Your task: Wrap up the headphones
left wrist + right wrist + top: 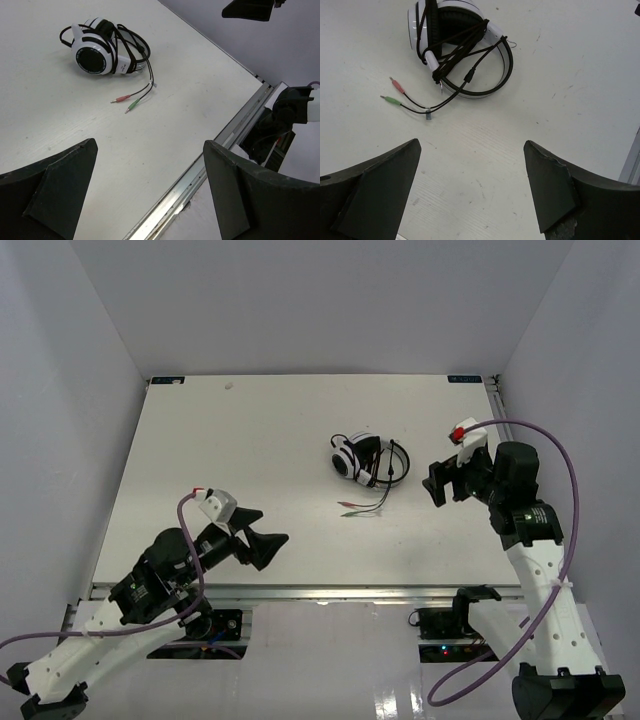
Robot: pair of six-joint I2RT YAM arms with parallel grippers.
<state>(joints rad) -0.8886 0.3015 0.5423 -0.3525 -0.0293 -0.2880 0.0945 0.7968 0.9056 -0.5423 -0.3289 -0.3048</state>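
The headphones point(368, 462) lie on the white desk point(240, 440), right of centre, with their thin black cord point(447, 99) wound around the band (pink and green plugs point(396, 85) trail loose). The left hand point(262, 532), near the front edge, and the right hand point(436, 486), near the headphones, are both spread wide and empty.

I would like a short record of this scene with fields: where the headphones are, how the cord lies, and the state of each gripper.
headphones: lying on the table, right of the middle, touched by no gripper
cord: mostly wound around the headphones, a short end loose
plugs: one pink, one green, lying on the table beside the headphones
left gripper: open, empty, at the near left, well apart from the headphones
right gripper: open, empty, just right of the headphones, not touching
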